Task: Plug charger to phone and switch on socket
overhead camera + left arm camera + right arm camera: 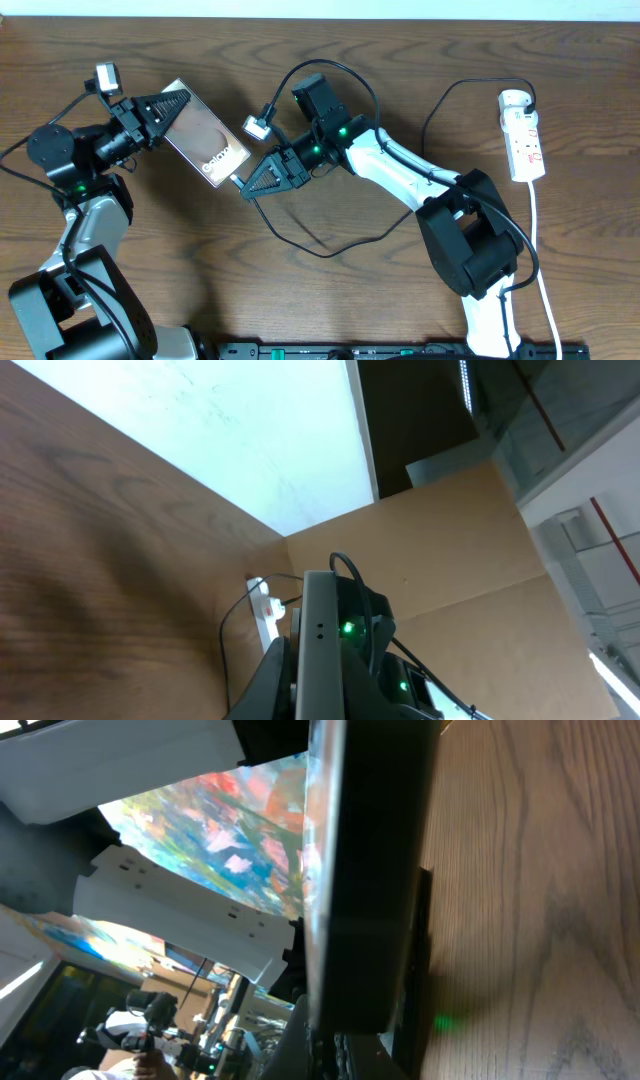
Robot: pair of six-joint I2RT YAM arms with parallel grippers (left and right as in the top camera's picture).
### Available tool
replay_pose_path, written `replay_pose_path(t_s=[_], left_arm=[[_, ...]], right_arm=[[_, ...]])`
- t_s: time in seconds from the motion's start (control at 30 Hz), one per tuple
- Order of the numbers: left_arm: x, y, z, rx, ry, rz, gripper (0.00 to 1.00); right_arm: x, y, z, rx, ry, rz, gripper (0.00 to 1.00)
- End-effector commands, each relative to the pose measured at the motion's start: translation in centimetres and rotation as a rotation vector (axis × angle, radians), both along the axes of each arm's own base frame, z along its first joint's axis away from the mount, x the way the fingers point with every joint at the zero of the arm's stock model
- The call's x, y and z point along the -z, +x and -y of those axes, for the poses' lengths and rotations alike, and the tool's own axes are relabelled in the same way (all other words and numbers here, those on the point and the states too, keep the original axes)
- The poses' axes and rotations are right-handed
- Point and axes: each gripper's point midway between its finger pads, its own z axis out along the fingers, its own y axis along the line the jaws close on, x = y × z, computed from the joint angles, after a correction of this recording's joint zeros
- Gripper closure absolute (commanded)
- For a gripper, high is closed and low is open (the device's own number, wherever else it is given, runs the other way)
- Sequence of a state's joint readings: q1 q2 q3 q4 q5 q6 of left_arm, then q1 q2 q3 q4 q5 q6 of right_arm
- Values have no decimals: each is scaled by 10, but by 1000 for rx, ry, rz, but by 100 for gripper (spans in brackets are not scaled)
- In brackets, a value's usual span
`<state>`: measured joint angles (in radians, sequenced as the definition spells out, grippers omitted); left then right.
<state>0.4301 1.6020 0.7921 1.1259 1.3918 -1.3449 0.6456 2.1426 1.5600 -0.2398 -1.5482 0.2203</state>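
The phone (205,140) is a dark slab held aslant over the table. My left gripper (176,106) is shut on its upper left end. In the left wrist view the phone's grey edge (320,645) stands between the shut jaws of that gripper (320,695). My right gripper (246,184) is shut at the phone's lower end, with the charger's plug tip pinched just short of it. The thin black charger cable (325,255) loops across the table to the socket (526,140), a white strip at far right. In the right wrist view the phone (370,870) fills the middle above the right gripper (400,1055); the plug tip is hard to make out.
A white cord (540,250) runs from the socket to the front edge. A camera cable with a pale connector (257,127) arches over the right arm. The socket (266,615) and right arm (362,622) show beyond the phone. Bare wood (530,900) lies right of the phone.
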Motion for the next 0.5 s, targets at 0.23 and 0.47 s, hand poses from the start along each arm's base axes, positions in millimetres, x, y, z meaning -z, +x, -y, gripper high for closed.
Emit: replay_pose_path(t_s=[0.23,0.47], left_arm=[[-8,-5,2,24,28,39,93],[-8,-6,3,33,48,61,93]], right_arm=[[-6,-4,-1,-18,14,0,99],[-6,-4,-1,-18,14,0,99]])
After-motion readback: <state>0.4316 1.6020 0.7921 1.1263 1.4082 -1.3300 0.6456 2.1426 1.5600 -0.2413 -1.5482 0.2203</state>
